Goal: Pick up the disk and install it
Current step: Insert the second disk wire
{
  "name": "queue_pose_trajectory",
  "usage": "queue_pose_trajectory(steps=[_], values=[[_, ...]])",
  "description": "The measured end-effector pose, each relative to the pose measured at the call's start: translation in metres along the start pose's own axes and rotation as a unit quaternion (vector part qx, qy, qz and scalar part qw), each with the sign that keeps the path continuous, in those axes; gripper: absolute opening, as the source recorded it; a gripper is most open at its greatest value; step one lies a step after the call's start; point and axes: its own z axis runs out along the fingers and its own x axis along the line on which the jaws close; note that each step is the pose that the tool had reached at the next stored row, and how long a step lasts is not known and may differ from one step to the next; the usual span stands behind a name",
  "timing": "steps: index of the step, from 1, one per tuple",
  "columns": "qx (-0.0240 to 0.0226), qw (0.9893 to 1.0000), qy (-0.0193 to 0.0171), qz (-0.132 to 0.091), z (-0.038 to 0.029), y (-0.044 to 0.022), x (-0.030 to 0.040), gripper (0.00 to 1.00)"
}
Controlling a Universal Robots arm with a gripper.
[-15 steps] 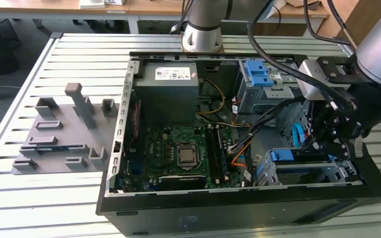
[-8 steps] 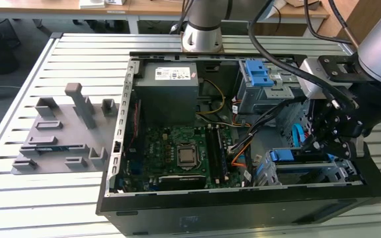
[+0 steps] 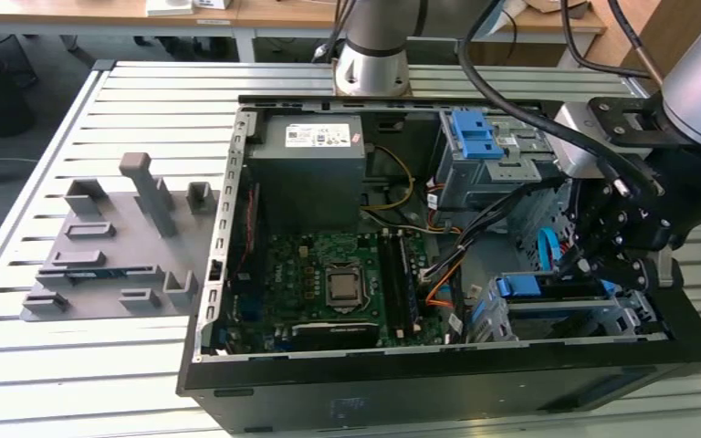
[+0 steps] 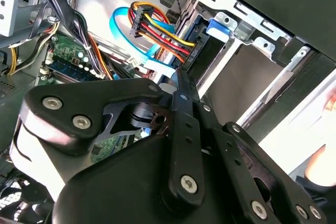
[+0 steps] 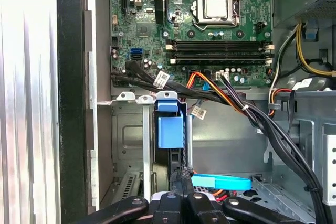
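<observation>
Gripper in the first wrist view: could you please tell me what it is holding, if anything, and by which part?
It cannot be told. The gripper is at the end of the disk, which stands edge-on in the drive cage.

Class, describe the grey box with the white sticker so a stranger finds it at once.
Find the open computer case on the slatted table. The grey box fills its far corner on the exterior view's left, beyond the green circuit board. Only it bears a large white sticker.

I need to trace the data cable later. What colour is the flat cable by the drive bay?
Light blue flat cable, clearest in the first wrist view.
</observation>
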Motion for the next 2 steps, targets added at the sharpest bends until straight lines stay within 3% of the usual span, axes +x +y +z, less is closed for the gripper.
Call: queue_pose_trajectory(steps=[2], values=[[0.0, 1.0, 0.0, 0.0, -0.0001, 0.0, 0.0, 0.11]])
